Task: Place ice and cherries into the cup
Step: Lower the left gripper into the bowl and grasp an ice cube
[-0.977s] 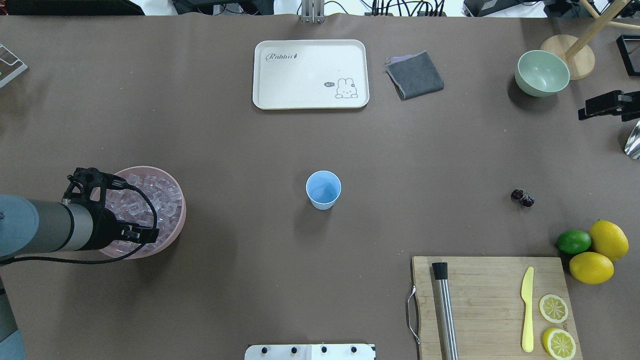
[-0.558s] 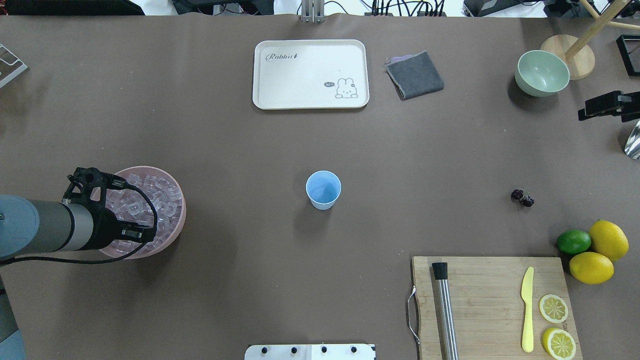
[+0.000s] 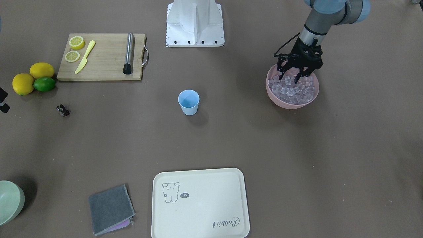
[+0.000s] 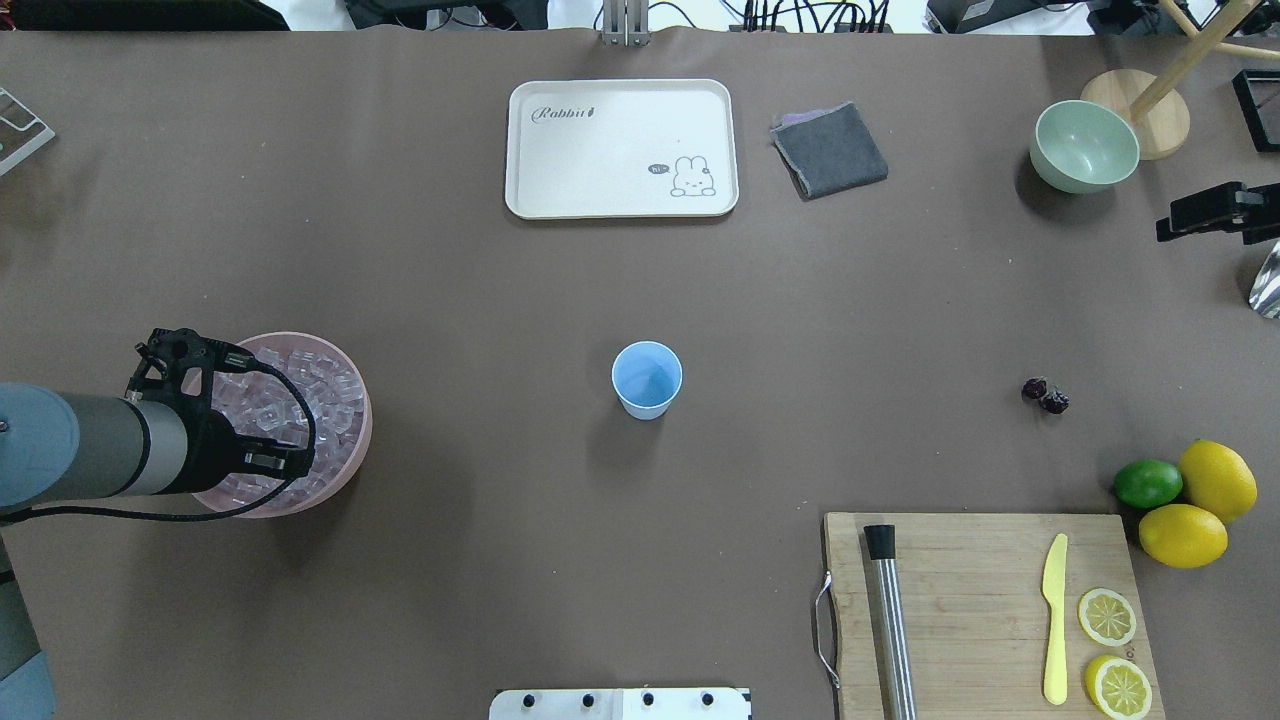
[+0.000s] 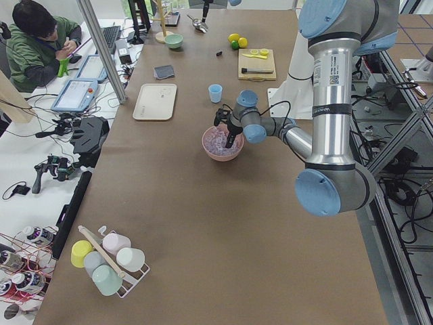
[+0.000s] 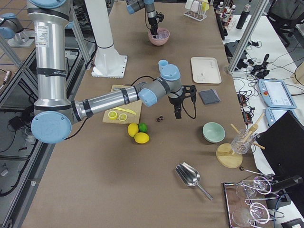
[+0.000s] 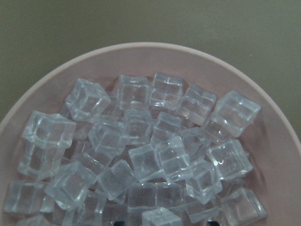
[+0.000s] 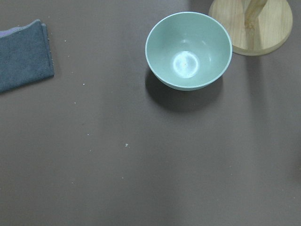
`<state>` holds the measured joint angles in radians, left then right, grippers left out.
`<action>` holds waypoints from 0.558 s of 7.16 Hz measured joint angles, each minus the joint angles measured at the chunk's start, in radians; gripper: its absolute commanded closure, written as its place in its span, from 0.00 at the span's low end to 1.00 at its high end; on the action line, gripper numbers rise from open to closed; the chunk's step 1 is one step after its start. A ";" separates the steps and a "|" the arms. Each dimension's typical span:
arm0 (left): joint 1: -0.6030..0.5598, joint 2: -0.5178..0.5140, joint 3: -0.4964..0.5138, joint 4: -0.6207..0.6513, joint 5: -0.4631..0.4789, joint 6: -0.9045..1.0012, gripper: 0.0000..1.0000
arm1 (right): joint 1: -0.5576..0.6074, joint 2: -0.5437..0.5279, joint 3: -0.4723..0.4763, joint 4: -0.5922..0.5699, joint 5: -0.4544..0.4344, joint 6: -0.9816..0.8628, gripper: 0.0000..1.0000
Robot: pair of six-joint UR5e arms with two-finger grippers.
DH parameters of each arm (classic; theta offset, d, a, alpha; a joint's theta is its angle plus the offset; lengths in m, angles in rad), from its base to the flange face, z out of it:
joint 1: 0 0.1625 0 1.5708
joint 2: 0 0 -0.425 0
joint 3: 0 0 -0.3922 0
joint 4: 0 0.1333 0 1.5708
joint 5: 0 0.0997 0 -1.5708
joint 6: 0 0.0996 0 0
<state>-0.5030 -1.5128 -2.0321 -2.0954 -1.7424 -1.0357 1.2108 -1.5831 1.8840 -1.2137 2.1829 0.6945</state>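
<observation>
Over the pink bowl at the desk's left end, the left tool hung with its fingers spread apart and its tips close above the heaped ice. The front view showed that gap; the overhead view caught the tool from behind. The left wrist view showed the cubes, too many and too piled to count, filling the bowl. The right tool showed whole only in the right side view, pointing down above the desk beyond the cherries; its fingers were apart. Its wrist view alone gave a close look at one green bowl, a corner of one grey cloth and one wooden base. One blue cup stood upright mid-desk, well apart from both the ice and the two cherries. The overhead view counted two lemons, one lime, two cut lemon pieces, one knife and one rod on one board, and one tray. One scoop showed whole from the right side, one person only from the left.
</observation>
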 measured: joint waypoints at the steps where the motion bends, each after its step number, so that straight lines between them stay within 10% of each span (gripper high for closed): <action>1: 0.000 -0.003 0.003 0.000 0.000 0.000 0.42 | 0.000 0.000 0.000 -0.001 0.000 0.000 0.01; 4: 0.000 -0.001 0.008 0.000 0.001 0.000 0.69 | 0.000 0.000 0.000 -0.001 0.000 0.001 0.01</action>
<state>-0.5032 -1.5141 -2.0245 -2.0954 -1.7413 -1.0354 1.2105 -1.5831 1.8837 -1.2149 2.1829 0.6952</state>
